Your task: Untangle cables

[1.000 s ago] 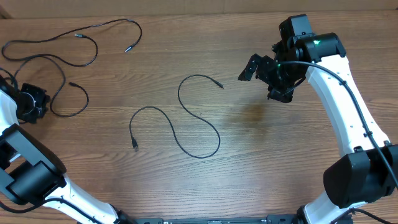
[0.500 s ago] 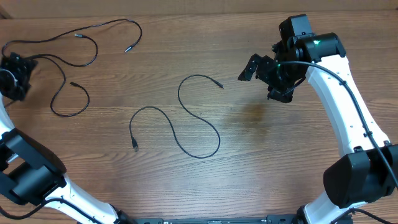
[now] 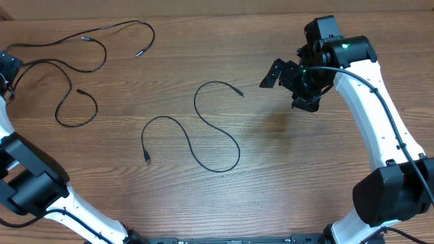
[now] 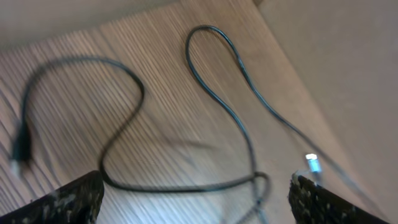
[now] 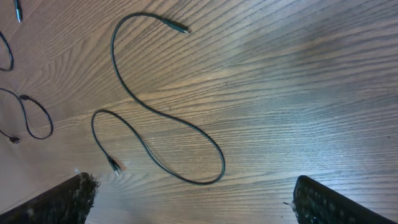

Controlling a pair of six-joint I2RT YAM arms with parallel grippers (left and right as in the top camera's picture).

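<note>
Several thin black cables lie on the wooden table. One S-shaped cable point(image 3: 203, 129) lies alone in the middle, its plug point(image 3: 239, 93) pointing right; the right wrist view shows this S-shaped cable point(image 5: 155, 112) too. Two more cables point(image 3: 74, 64) cross each other at the far left. My left gripper point(image 3: 7, 68) hovers open at the left edge over those crossing cables point(image 4: 230, 112), with nothing between its fingers point(image 4: 68, 202). To the right of the S-shaped cable, my right gripper point(image 3: 288, 88) hangs open and empty above the table.
The table's far edge point(image 3: 203, 15) runs along the top, with its left corner near my left gripper. Bare wood point(image 3: 305, 163) stretches under and in front of my right arm point(image 3: 380, 129). A silver-tipped plug point(image 4: 313, 163) lies beside the left gripper's right finger.
My left gripper has opened wide and moved along the left edge toward the far corner. The right arm and the S-shaped cable have not moved.
</note>
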